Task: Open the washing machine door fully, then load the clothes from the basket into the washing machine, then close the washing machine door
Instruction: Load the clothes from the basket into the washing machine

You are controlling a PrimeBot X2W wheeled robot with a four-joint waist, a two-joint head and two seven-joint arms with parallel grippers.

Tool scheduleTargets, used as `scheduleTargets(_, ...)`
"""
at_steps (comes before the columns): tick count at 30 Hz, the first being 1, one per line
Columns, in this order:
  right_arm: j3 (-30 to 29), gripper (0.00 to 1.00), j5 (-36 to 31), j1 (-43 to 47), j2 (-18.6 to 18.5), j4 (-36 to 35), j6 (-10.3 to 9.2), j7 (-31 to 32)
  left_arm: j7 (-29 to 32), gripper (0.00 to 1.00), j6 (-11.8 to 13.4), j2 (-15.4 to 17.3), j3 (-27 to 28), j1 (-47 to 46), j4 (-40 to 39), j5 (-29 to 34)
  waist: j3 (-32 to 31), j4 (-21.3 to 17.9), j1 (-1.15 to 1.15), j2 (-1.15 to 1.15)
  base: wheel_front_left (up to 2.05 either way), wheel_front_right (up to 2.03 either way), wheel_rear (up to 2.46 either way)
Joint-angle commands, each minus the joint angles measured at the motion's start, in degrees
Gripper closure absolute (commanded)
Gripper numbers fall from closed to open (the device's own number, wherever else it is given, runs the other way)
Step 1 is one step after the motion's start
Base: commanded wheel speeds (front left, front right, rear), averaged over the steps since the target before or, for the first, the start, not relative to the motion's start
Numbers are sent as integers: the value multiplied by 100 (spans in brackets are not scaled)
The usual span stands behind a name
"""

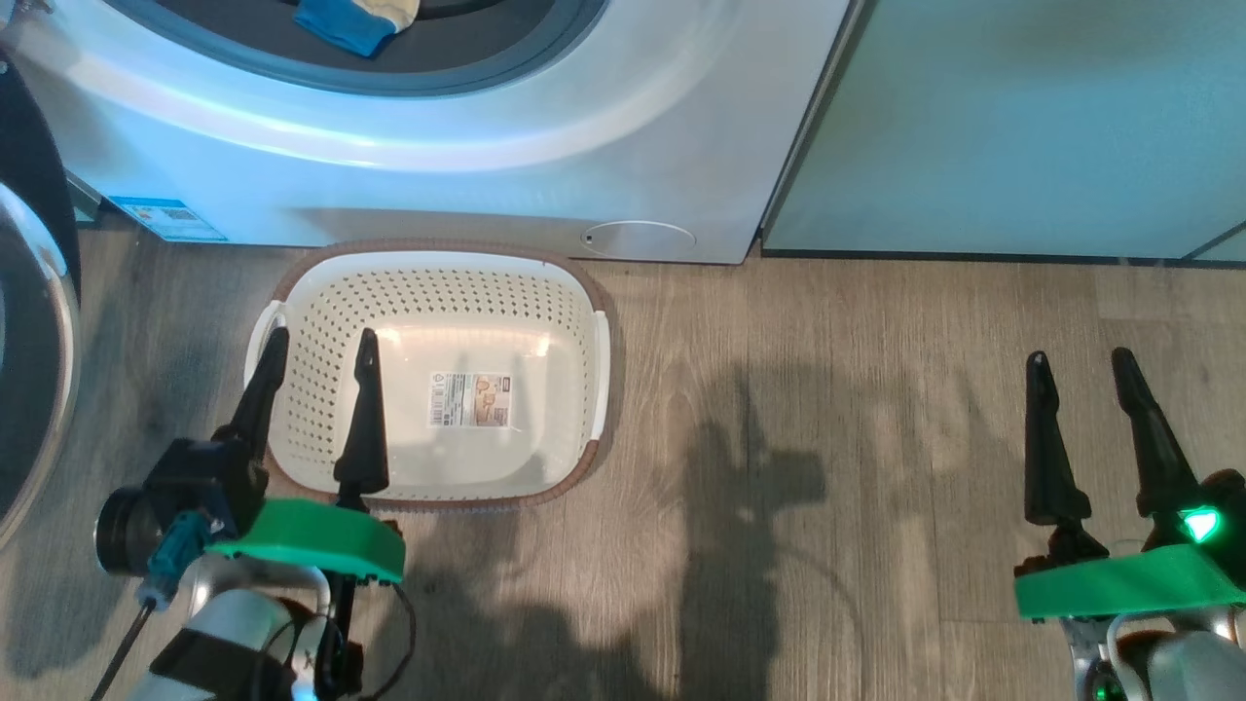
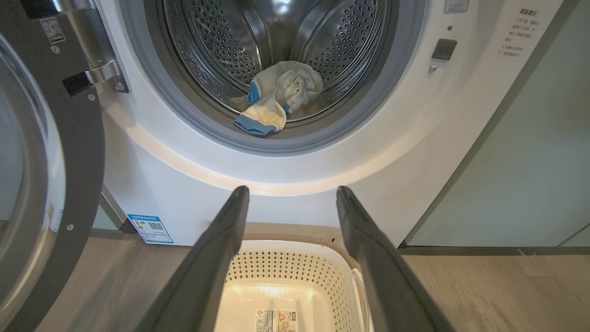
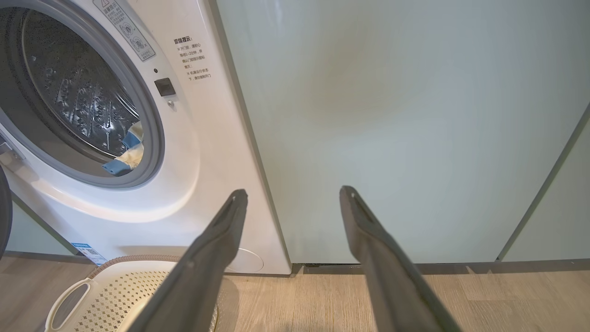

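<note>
The washing machine (image 1: 545, 166) stands with its door (image 2: 50, 152) swung open at the left. Pale yellow clothes (image 2: 276, 99) with blue cuffs lie in the drum, one cuff over the grey seal (image 1: 355, 24). They also appear in the right wrist view as clothes (image 3: 124, 159). The cream basket (image 1: 321, 321) sits on the floor before the washer, holding just its label sticker. My left gripper (image 1: 318, 343) is open above the basket's left side, nothing between its fingers. My right gripper (image 1: 1081, 360) is open over bare floor at the right.
Pale green cabinets (image 1: 1022, 127) stand right of the washer. Wood-look floor (image 1: 827, 389) stretches between basket and right gripper. The open door's rim (image 1: 39, 292) juts out at the far left. A round service flap (image 1: 638, 237) sits low on the washer front.
</note>
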Motion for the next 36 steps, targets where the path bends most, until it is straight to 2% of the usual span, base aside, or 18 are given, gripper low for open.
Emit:
scheduleTargets(1,124,0,-28,59,-55,-174,-16,-37,-22,0,-23,91,232,-105,-146,-79,9,-3,0,0,0,0,0)
scheduleTargets(14,170,0,100,-79,-55,-278,-16,-37,51,0,-156,127,236,-540,-11,-153,409,-144,0,0,0,0,0)
scheduleTargets(20,173,0,260,-242,-55,-328,-16,-37,217,0,-355,219,280,-949,72,-310,810,-268,0,0,0,0,0)
scheduleTargets(28,172,0,520,-485,-55,-352,-16,-37,672,0,-560,574,429,-1718,254,-420,1264,-455,0,0,0,0,0)
scheduleTargets(36,312,0,871,-745,-55,-278,-16,-37,1714,0,-789,1159,577,-2798,517,-622,1539,-783,0,0,0,0,0)
